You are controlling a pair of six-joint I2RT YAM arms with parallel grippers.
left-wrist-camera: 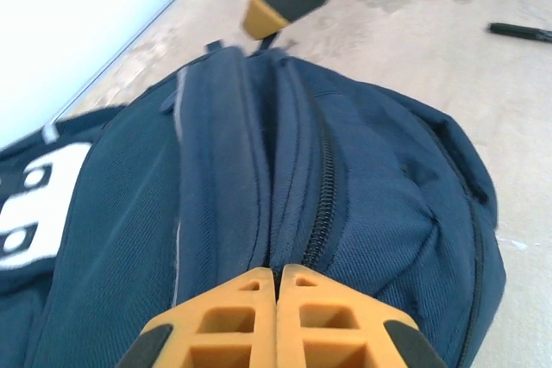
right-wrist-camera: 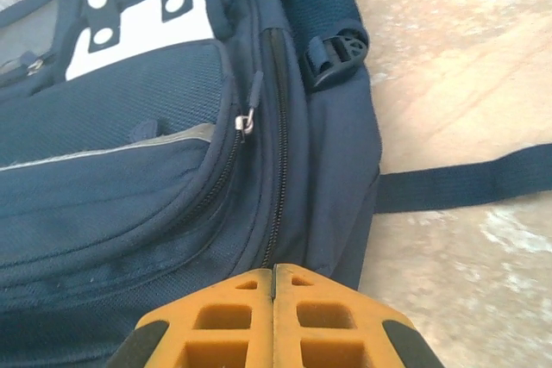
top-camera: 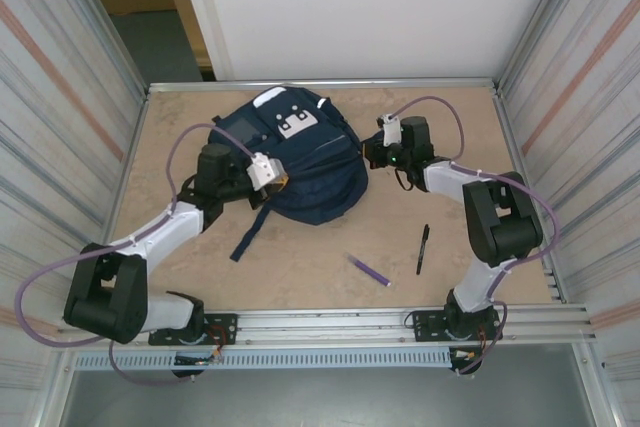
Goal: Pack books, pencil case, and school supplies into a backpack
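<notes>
The left gripper (left-wrist-camera: 276, 277) and right gripper (right-wrist-camera: 274, 275) flank the navy backpack (top-camera: 310, 162), jaws pressed together, empty. A black pen (top-camera: 423, 247) and a purple pen (top-camera: 370, 269) lie on the bench (top-camera: 300, 257).

Closed tool (right-wrist-camera: 274, 280) (yellow); navy backpack (right-wrist-camera: 129, 187)

Reading no words, brand names, numbers or signs anywhere on the backpack (top-camera: 300, 162). Noting a white patch (top-camera: 296, 123) on the far end of the backpack, carrying white round dots on dark tabs rather than letters. Making out no print on the black pen (top-camera: 423, 248) lying to the right of the backpack, too small for telling.
</notes>
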